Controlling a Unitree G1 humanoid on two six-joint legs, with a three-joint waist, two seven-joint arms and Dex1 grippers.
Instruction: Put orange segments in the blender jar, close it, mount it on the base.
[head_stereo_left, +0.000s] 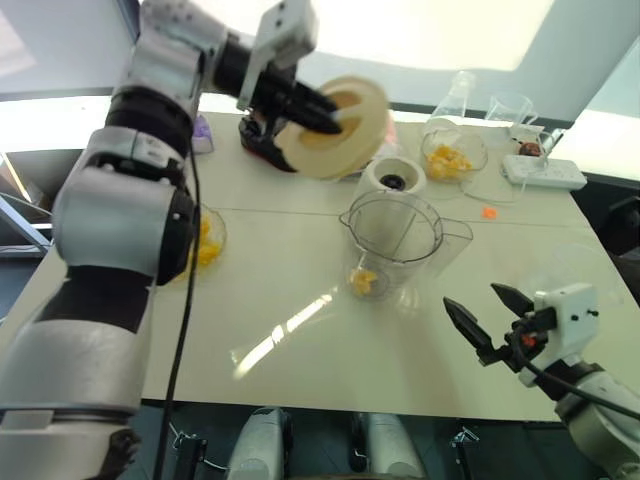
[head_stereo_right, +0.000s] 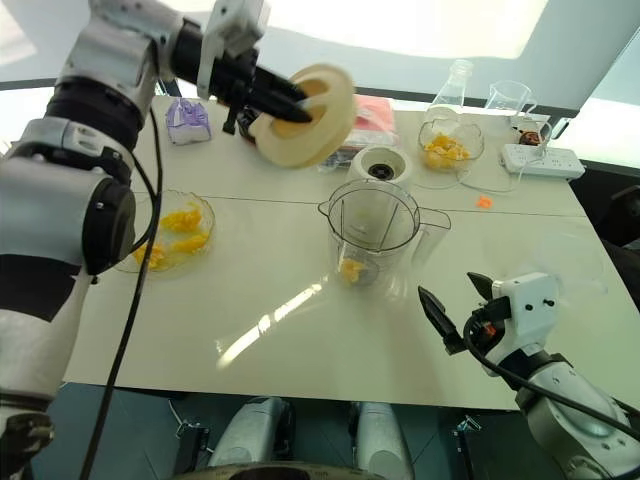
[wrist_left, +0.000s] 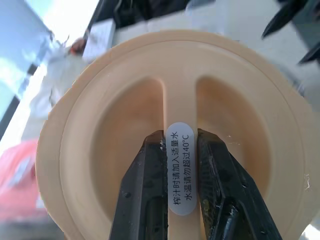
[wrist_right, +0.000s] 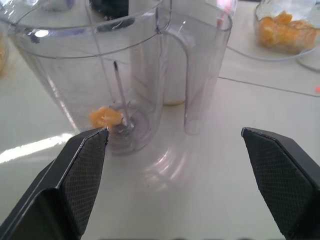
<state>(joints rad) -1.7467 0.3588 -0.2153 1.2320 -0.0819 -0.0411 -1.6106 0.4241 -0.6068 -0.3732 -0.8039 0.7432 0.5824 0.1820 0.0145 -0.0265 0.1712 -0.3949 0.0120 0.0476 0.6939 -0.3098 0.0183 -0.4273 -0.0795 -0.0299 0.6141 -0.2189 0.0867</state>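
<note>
The jar, segments inside, stands just ahead of your wide-open right end effector while your left end effector pinches the lid by its thin ridge, so a tilted descent could twist it loose.

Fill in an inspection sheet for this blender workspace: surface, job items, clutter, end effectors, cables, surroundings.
Surface: pale table, glare streak.
Job items: blender jar upright, uncovered, orange segments at its bottom; base behind it, socket bare; more segments in bowls.
Clutter: flask, beaker, orange scrap, purple item.
End effectors: left end effector shut on lid, raised; right end effector open, near the jar.
Cables: power strip; black cable along left arm.
Surroundings: bright panels behind the table, dark floor in front.
</note>
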